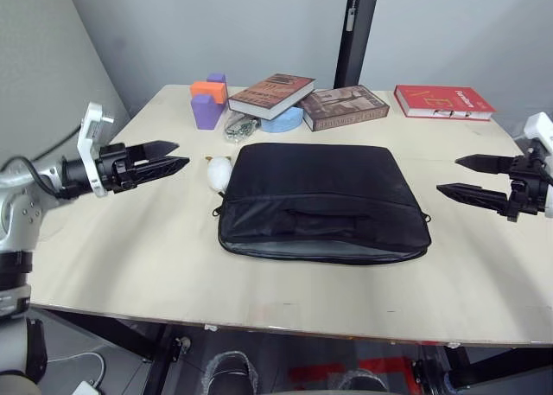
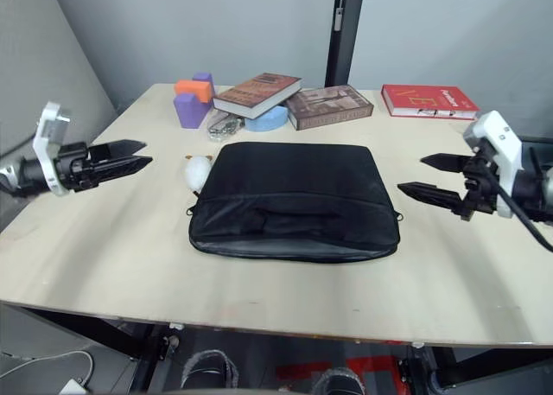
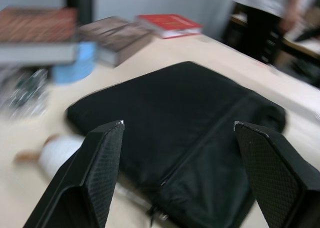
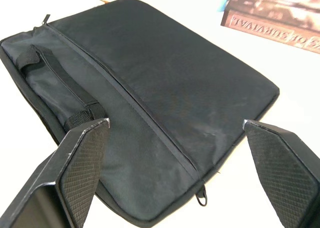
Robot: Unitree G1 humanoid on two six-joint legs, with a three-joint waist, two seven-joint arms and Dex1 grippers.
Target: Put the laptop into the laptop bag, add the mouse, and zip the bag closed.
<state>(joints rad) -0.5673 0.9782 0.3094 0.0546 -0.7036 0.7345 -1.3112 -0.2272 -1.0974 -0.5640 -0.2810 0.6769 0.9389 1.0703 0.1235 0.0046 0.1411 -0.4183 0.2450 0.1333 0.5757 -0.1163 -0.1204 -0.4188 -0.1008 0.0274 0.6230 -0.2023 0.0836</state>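
Observation:
The black laptop bag [image 1: 321, 200] lies flat in the middle of the table, strap handle [image 4: 55, 71] and front pocket zip facing up. Neither the laptop nor the mouse is in view. My left gripper [image 1: 180, 153] hovers open to the left of the bag, pointing at it, with nothing between its fingers [image 3: 102, 153]. To the right of the bag my right gripper [image 1: 448, 175] hangs above the table, also open and empty, with its fingers [image 4: 82, 148] aimed at the bag's right end.
A white egg-shaped toy [image 1: 218, 172] lies against the bag's left edge. Behind the bag are two stacked books [image 1: 270, 94], a blue round thing [image 1: 282, 120], purple and orange blocks [image 1: 207, 101] and a red book [image 1: 442, 101]. A person [image 3: 270, 13] stands beyond the table.

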